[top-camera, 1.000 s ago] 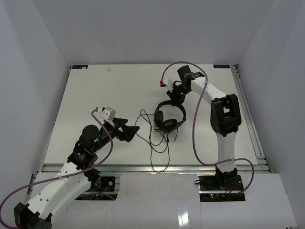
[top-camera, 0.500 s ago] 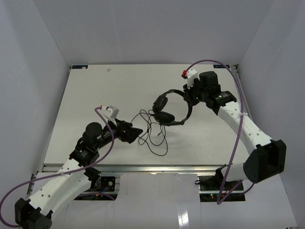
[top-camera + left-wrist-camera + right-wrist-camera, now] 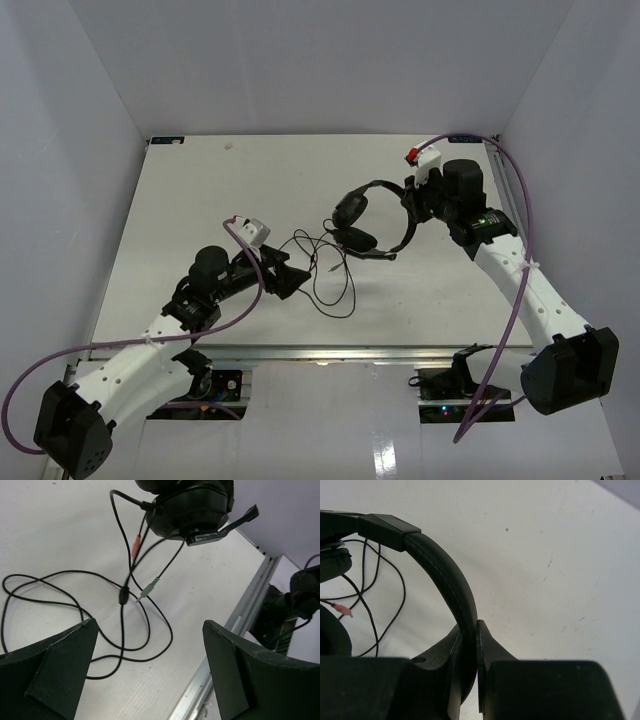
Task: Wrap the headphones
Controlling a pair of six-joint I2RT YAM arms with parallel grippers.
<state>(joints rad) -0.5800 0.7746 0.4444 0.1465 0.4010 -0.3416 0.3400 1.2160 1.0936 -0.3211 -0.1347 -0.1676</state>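
My right gripper (image 3: 413,200) has swung the headphones (image 3: 350,209) from the middle of the desk (image 3: 200,190) toward the right edge. Its jaws are pinched tight on the headband (image 3: 445,575), with the earcups hanging out to the left. My left gripper (image 3: 288,277) has pushed in from the near-left corner, jaws spread wide and holding nothing. It faces the cord (image 3: 122,592), which lies in loose loops mid-desk with its plugs (image 3: 148,587) among them. I judge the slack is now within reach to catch and start winding.
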